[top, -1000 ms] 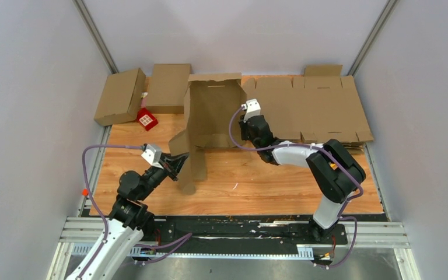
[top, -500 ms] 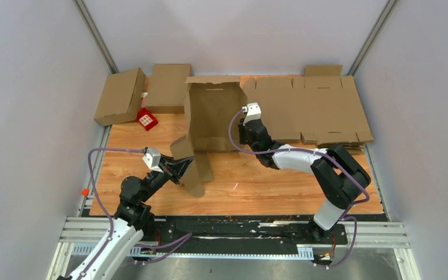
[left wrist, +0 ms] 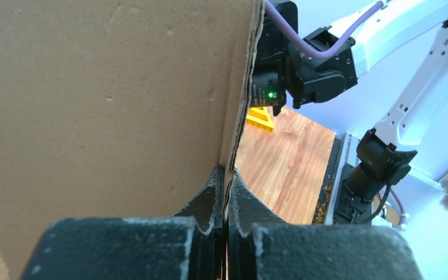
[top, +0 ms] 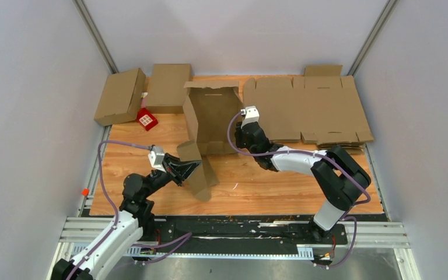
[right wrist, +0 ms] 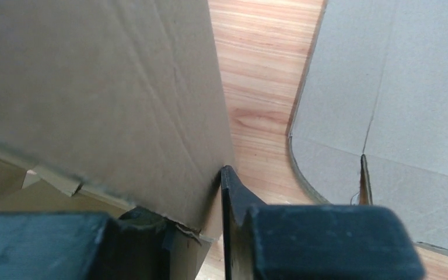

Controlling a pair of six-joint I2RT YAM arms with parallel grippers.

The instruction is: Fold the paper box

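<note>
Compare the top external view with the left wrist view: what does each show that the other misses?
Only the top external view shows the whole box standing open, two closed boxes at the far left, a small red item and the flat cardboard stack at the far right. Only the left wrist view shows, close up, the left gripper pressed shut on the flap, and a green light on the right arm. Both show that gripper holding the flap, the right arm and the wooden table.
</note>
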